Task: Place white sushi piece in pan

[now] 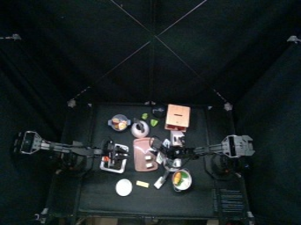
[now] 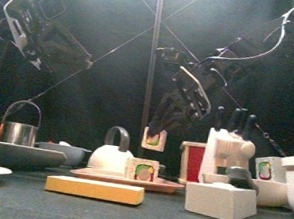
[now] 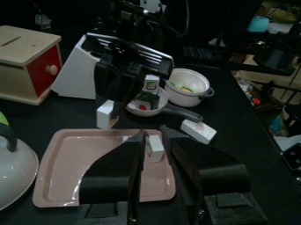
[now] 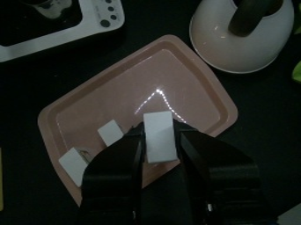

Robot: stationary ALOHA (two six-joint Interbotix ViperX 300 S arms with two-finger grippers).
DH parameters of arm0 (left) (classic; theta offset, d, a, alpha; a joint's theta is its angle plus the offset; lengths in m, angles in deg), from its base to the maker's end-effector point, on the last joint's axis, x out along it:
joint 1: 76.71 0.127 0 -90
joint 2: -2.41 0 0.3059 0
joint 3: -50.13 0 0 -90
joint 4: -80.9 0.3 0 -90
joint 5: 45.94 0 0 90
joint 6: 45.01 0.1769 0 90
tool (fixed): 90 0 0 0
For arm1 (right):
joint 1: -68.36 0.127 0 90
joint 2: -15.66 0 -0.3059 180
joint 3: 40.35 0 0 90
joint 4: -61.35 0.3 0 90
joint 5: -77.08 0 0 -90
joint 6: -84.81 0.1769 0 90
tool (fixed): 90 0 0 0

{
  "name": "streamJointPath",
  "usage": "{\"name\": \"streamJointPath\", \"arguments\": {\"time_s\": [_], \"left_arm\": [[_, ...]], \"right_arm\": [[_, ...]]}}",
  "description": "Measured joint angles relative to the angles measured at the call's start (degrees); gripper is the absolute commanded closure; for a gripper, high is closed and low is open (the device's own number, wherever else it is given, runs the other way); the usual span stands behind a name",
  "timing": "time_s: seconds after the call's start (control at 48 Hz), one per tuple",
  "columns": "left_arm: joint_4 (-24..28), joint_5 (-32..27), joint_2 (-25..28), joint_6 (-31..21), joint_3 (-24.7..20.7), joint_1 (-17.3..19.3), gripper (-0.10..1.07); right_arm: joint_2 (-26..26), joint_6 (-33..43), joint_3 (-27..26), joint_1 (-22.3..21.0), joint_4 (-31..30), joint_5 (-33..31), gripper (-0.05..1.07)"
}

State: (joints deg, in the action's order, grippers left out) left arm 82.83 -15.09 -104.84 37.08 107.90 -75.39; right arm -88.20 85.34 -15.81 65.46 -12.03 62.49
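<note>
Right gripper [image 4: 159,149] jaws clamped on white rectangular sushi piece [image 4: 159,134], raised above pink rectangular tray [image 4: 177,75], left gripper [image 3: 150,167] jaws parted, empty, lifted at left.

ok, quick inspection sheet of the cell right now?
Surface: black table, crowded.
Job's things: white sushi piece held above the pink tray; pan stands beyond the tray; the piece is not in it yet.
Clutter: two more pieces on the tray, knife block, white bowl, wooden box, yellow block.
Grippers: right gripper shut on the piece; left gripper open, empty.
Cables: seen on the arms.
Surroundings: black curtains.
</note>
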Motion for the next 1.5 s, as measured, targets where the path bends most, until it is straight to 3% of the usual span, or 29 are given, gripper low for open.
{"name": "streamJointPath", "arguments": {"time_s": [0.167, 0.333, 0.521, 0.729, 0.875, 1.146, 1.5], "left_arm": [[0.0, -0.09, 0.0, 0.09, 0.0, 0.0, 0.32], [0.0, 0.0, 0.09, 0.09, 0.0, 0.0, 0.32], [0.0, 0.0, 0.0, 0.09, 0.0, 0.0, 0.32], [0.0, 0.0, 0.0, 0.09, 0.0, 0.0, 0.32], [0.0, -0.09, 0.0, 0.09, 0.0, 0.0, 0.32], [0.0, -0.09, 0.09, 0.09, 0.09, 0.0, 0.32], [0.0, -0.09, 0.0, 0.09, 0.0, 0.0, 0.32]], "right_arm": [[0.62, 0.0, 0.44, 0.44, 0.26, 0.0, 0.44], [4.75, 0.09, 2.9, 2.29, 1.32, -0.18, 0.44], [12.92, 0.0, 10.2, 6.68, 4.57, -0.26, 0.44], [19.95, 0.0, 18.11, 8.61, 6.06, -0.26, 0.44], [20.57, 0.0, 21.88, 9.58, 8.0, -0.09, 0.43], [20.65, 0.0, 22.94, 11.16, 9.49, 0.0, 0.42], [21.53, 0.0, 22.94, 11.78, 9.67, -0.09, 0.19]]}}
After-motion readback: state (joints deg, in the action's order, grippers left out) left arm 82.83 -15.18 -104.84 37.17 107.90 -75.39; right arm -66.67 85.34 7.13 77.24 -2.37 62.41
